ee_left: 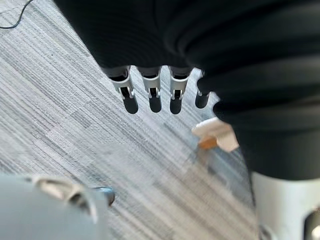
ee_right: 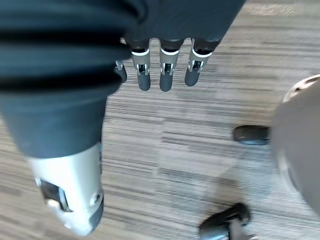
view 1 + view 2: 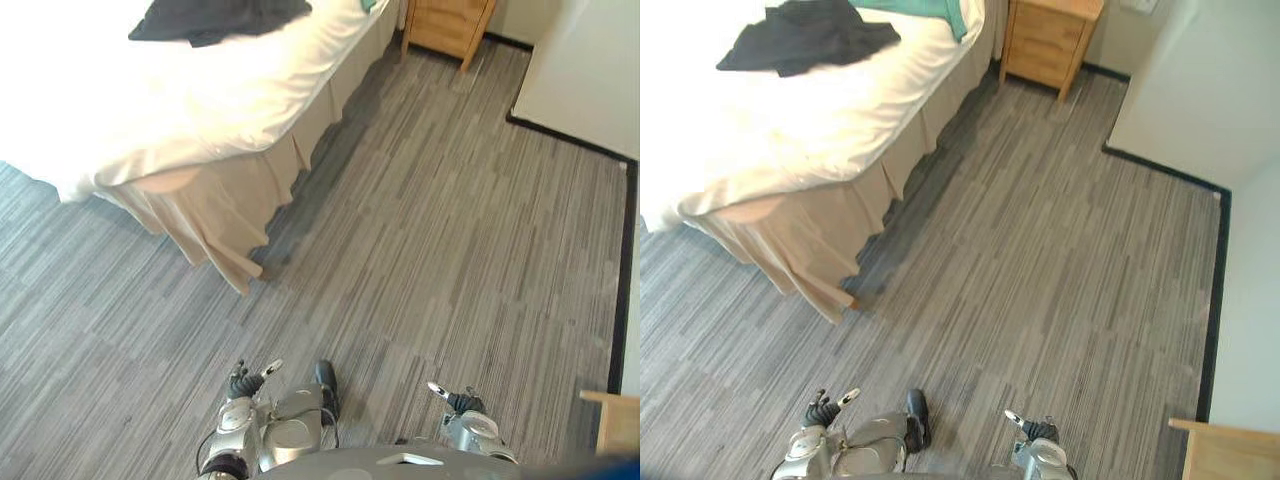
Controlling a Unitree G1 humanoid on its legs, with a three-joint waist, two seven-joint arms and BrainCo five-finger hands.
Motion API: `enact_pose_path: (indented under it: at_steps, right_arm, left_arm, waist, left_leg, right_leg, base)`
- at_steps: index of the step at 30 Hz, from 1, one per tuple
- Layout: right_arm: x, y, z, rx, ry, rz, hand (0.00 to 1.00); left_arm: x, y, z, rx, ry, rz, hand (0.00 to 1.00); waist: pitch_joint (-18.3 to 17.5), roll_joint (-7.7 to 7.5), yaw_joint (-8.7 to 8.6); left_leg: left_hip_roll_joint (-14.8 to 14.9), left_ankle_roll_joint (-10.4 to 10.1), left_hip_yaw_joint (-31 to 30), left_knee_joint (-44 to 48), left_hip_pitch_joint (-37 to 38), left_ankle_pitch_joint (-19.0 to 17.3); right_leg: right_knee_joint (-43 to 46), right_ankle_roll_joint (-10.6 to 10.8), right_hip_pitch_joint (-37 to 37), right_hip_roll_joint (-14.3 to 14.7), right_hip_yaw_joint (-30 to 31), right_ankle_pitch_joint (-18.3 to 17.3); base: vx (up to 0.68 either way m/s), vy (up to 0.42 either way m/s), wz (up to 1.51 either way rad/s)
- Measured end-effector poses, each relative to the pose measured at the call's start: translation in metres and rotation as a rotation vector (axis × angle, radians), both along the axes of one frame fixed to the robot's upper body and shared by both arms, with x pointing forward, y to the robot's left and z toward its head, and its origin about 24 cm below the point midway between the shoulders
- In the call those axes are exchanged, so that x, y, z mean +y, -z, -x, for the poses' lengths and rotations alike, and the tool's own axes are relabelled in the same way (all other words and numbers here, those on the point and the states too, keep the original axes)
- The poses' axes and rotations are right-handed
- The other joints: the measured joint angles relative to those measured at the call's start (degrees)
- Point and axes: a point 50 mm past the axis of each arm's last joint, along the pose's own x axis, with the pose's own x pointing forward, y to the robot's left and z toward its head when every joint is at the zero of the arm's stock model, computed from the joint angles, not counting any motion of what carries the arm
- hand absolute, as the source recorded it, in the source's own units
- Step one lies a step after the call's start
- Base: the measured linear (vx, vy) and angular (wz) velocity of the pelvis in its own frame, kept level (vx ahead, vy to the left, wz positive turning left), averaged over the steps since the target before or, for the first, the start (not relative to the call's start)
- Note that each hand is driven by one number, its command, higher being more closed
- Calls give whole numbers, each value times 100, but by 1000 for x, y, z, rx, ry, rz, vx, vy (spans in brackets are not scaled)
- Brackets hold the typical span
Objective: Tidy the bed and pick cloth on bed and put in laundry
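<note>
Cloth (image 3: 805,35), dark and crumpled, lies on the bed (image 3: 810,130) toward its far side, well apart from both hands. The left robot hand (image 1: 150,92) and the right robot hand (image 2: 165,75) hang released and empty over the floor (image 3: 1040,270). The step in hand seems to be the approach; next calls for walking to the bed's near corner and reaching across the white cover. Open floor runs beside the bed skirt (image 3: 810,250), bounded by the nightstand (image 3: 1045,40) and the wall (image 3: 1200,90)
</note>
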Motion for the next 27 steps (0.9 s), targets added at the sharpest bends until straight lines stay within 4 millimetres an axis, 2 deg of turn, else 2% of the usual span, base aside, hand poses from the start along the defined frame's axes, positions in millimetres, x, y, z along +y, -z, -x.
enact_pose_path:
  at_steps: [1,2,3,4,5,6,7,9,10,11,12,13,14,15,16,17,18,20,21,23,25,27]
  right_arm:
    - [-6,1,5,12,6,15,0]
    - [-12,1,9,18,14,27,0]
    - [-15,1,12,22,16,33,0]
    - [-18,0,14,13,43,34,0]
    - [-19,1,16,16,40,38,0]
    - [-21,0,14,9,35,44,0]
    - [-21,-1,13,4,34,47,0]
    - [-19,-3,5,-15,25,42,0]
    - [-19,-4,3,-24,27,41,0]
    - [-20,-5,-1,-38,27,44,0]
    - [-20,-6,-3,-45,26,45,0]
    - [-15,-5,-4,-45,16,32,0]
    - [-12,-5,-4,-45,10,27,0]
    - [-9,-4,-2,-36,3,17,0]
    - [-10,-4,-3,-41,7,14,0]
    - [-17,-7,-9,-54,6,31,0]
    - [-19,-8,-10,-58,4,36,0]
    - [-22,-8,-11,-61,-5,40,0]
    - [-22,-8,-11,-56,-23,45,0]
    - [-22,-8,-9,-51,-24,45,0]
    - [-21,-7,-10,-46,-43,50,0]
    - [-19,-6,-8,-34,-67,54,0]
  left_arm:
    - [-2,2,3,10,-2,8,0]
    - [-1,2,5,17,3,6,0]
    - [0,2,6,26,12,3,0]
    - [0,3,8,36,17,1,0]
    - [2,3,9,42,16,-2,0]
    - [3,4,11,51,16,-5,0]
    - [5,4,12,54,16,-9,0]
    - [6,4,13,59,19,-13,0]
    - [5,4,13,59,23,-13,0]
    - [4,5,13,60,36,-14,0]
    - [4,5,14,62,42,-15,0]
    - [4,5,14,63,48,-19,0]
    - [5,5,15,64,43,-19,0]
    - [12,4,17,70,38,-35,0]
    - [9,5,14,70,40,-28,0]
    - [-4,6,10,58,48,6,0]
    - [-8,6,10,55,44,17,0]
    - [-12,8,14,57,8,39,0]
    - [-10,8,16,55,-7,37,0]
    - [-7,9,21,58,-39,37,0]
    - [-6,9,23,61,-54,36,0]
    - [-6,9,22,55,-63,39,0]
  waist:
    - [-48,77,-26]
    - [-42,49,-60]
    - [-31,9,-105]
    - [-34,-14,-179]
    - [-44,-33,-210]
    - [-44,-20,-241]
    - [-32,-1,-243]
    - [15,129,-235]
    - [33,168,-232]
    - [38,233,-236]
    - [34,232,-235]
    - [6,103,-228]
    - [9,53,-230]
    - [27,-120,-241]
    - [73,-44,-251]
    - [108,145,-264]
    - [124,197,-276]
    - [125,338,-309]
    - [97,337,-302]
    - [66,328,-338]
    - [45,326,-361]
    - [28,353,-361]
  left_leg:
    - [19,-8,-49,-208,155,-98]
    - [-91,-1,-275,-419,404,-112]
    - [-145,49,-512,-524,590,-148]
    - [-214,100,-847,-484,735,-252]
    - [-221,108,-1005,-465,821,-277]
    - [-187,118,-1305,-472,1022,-315]
    - [-134,98,-1543,-504,1173,-326]
    - [137,-26,-1962,-502,1417,-399]
    - [204,-71,-2034,-500,1457,-425]
    - [321,-213,-2155,-487,1500,-510]
    - [362,-304,-2198,-488,1524,-565]
    - [398,-521,-2280,-476,1578,-699]
    - [395,-600,-2364,-464,1601,-756]
    - [377,-774,-2515,-462,1666,-914]
    - [438,-827,-2531,-479,1685,-962]
    - [609,-871,-2457,-439,1657,-981]
    - [624,-878,-2481,-418,1671,-972]
    - [847,-930,-2483,-425,1842,-905]
    - [919,-1007,-2506,-488,1959,-789]
    - [1024,-1011,-2519,-473,2000,-748]
    - [1081,-1012,-2654,-174,1852,-747]
    - [1064,-1031,-2843,529,1520,-737]
  right_leg:
    - [754,81,-272,-31,-15,-55]
    - [2174,281,-776,-283,-12,56]
    - [3122,503,-1120,-512,4,373]
    - [4190,348,-1523,-749,-24,213]
    - [4522,151,-1665,-826,-97,62]
    - [4831,-119,-1846,-937,-341,-236]
    - [4752,-166,-1923,-965,-523,-438]
    - [3701,-154,-2215,-777,-677,-697]
    - [3289,-161,-2275,-699,-647,-701]
    - [2326,-131,-2362,-522,-573,-648]
    - [1785,-116,-2394,-425,-440,-530]
    - [228,-138,-2464,-234,86,203]
    - [-217,-122,-2464,-210,271,431]
    - [-627,-97,-2388,-195,562,1065]
    - [-545,-240,-2364,-119,533,1219]
    - [-220,-258,-2411,39,472,825]
    - [-41,-347,-2429,76,475,691]
    - [554,-515,-2382,207,284,139]
    - [879,-538,-2372,198,196,-131]
    - [1229,-556,-2358,200,7,-455]
    - [1324,-644,-2228,183,-203,-644]
    - [1125,-674,-1913,172,-423,-664]
  base:
    - [217,137,44]
    - [232,114,78]
    - [270,71,129]
    - [250,23,129]
    - [351,17,157]
    - [385,-12,140]
    - [520,-78,178]
    - [379,-121,136]
    - [305,-195,103]
    - [241,-162,87]
    - [466,-382,107]
    - [363,-346,78]
    - [446,-448,95]
    - [273,-388,75]
    - [297,-407,77]
    - [266,-355,50]
    - [241,-247,41]
    - [274,-242,45]
    - [216,-173,46]
    - [244,-168,49]
    - [323,-158,62]
    - [292,-110,65]
